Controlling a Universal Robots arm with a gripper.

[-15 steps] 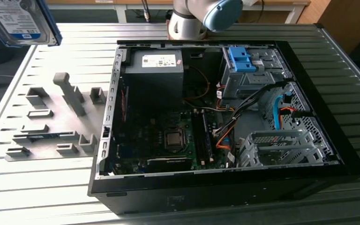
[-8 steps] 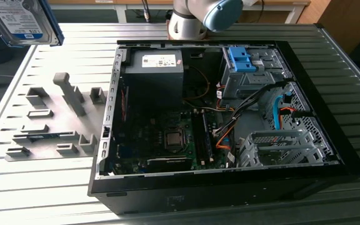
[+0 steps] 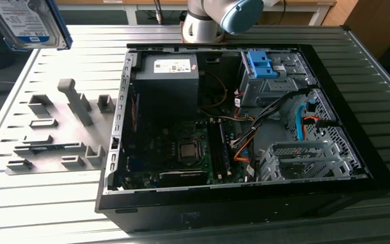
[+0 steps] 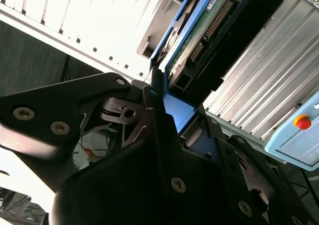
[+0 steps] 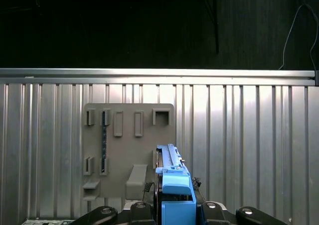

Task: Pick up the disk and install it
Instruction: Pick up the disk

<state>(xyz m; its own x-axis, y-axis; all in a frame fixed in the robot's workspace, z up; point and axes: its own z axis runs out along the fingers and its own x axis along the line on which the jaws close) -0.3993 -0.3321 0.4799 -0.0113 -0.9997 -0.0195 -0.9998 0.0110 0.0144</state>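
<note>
Disk point(image 3: 29, 23) sits pinched in the gripper's point(image 4: 179, 103) jaws, long axis pointing out from them, over the table point(image 3: 46, 203) edge at the exterior view's left, well apart from the computer case point(image 3: 181, 218)

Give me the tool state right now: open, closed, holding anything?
Tool: closed on the disk, gripping its blue frame and holding it up above the table.
</note>
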